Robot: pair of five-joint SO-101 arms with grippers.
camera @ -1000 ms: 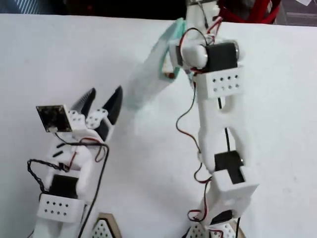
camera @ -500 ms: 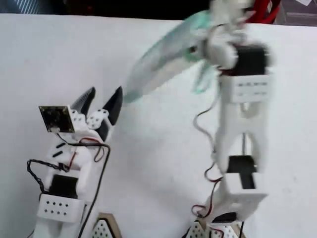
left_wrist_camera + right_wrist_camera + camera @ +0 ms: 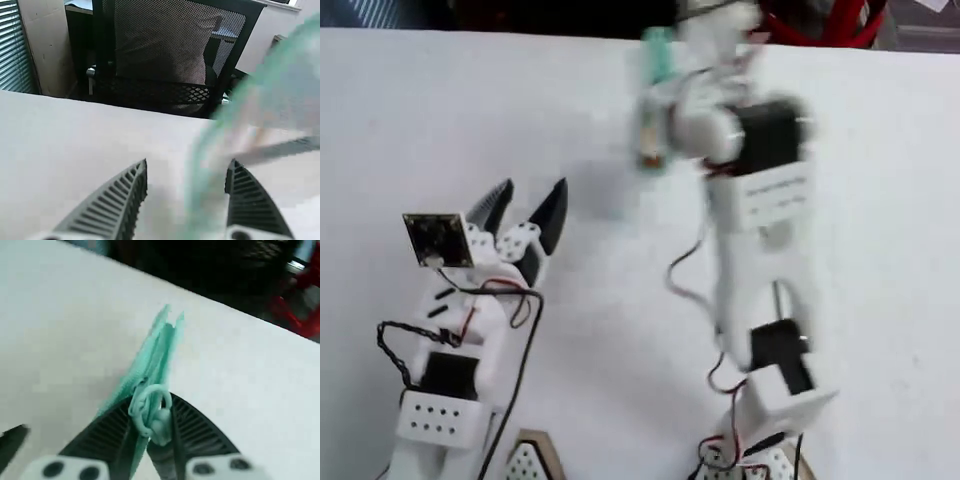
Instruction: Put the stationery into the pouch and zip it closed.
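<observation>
White table (image 3: 440,110): the mint-green pouch (image 3: 655,60) was held aloft, upper centre, pinched at its zip pull by the right gripper (image 3: 152,412); the left gripper (image 3: 532,190) was spread wide, lower left. Zipping was judged underway; bracing the pouch was needed next.

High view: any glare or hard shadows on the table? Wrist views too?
High view: even light, no glare; just a faint soft shadow on the table near the pouch. Left wrist view: table evenly lit, room behind darker. Right wrist view: no hard shadow around the pouch, dark background.
</observation>
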